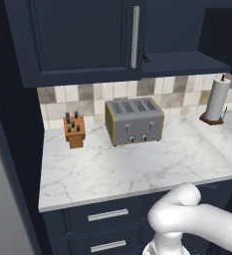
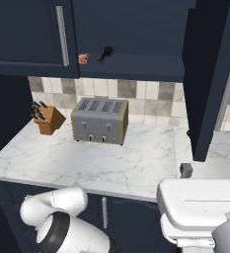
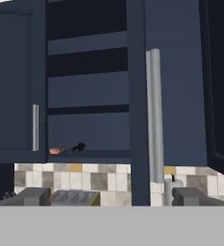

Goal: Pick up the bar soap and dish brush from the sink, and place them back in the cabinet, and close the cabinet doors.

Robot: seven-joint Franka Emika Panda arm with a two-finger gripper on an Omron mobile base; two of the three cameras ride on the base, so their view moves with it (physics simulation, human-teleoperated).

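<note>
Jaws wide, empty; door handle between, bar soap far left.

Counter: white marble top w/ grey veins, tile backsplash behind. On it, far side: wooden knife block at left, silver 4-slot toaster just right of it, apart. Paper towel holder w/ white roll at far right. Cabinet shelf above: bar soap & dish brush lie side by side near left edge, close, brush to the right.
</note>
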